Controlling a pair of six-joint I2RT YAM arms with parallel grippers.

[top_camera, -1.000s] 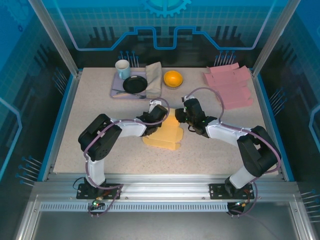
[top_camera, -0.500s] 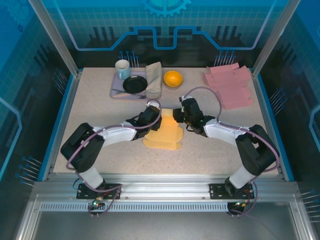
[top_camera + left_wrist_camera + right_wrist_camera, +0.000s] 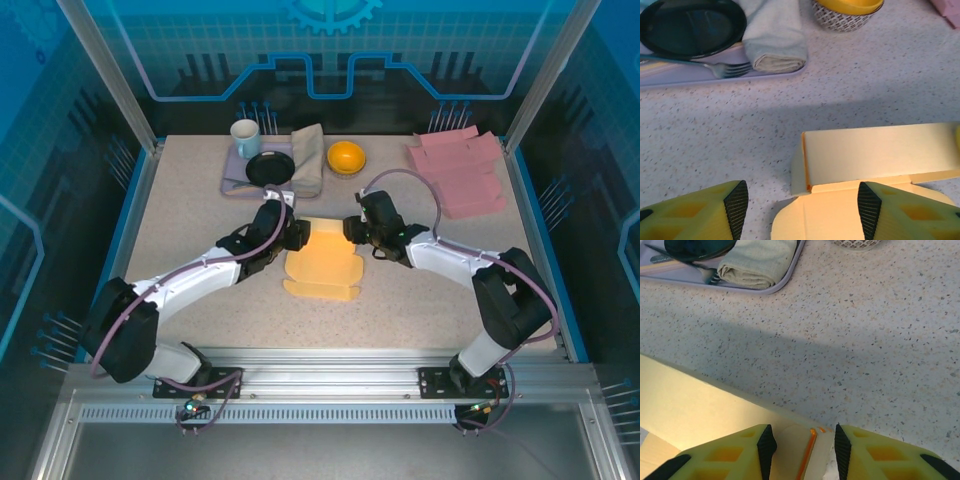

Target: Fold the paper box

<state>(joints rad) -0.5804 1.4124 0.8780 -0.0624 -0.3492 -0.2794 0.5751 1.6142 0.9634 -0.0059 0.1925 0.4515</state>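
Observation:
The yellow paper box (image 3: pixel 320 265) lies in the middle of the table with its base flat. Its rear flap (image 3: pixel 880 150) is folded up along the back edge. My left gripper (image 3: pixel 293 237) hovers at the box's left rear corner. Its jaws are open wide over the base, and the pads (image 3: pixel 736 207) touch nothing. My right gripper (image 3: pixel 352 232) is at the right rear corner. In the right wrist view the upturned corner of the box (image 3: pixel 812 450) stands between the right gripper's (image 3: pixel 802 445) parted fingers (image 3: pixel 766 444), with a little room on the right side.
A lilac tray (image 3: pixel 232 182) at the back holds a black plate (image 3: pixel 270 168), a fork (image 3: pixel 725 70), a cup (image 3: pixel 245 137) and a folded cloth (image 3: pixel 308 158). A yellow bowl (image 3: pixel 346 157) sits beside it. Flat pink boxes (image 3: pixel 460 172) lie at the back right.
My left gripper let go of the box, opened wide and drew back to the left. My right gripper's jaws widened a little round the corner flap.

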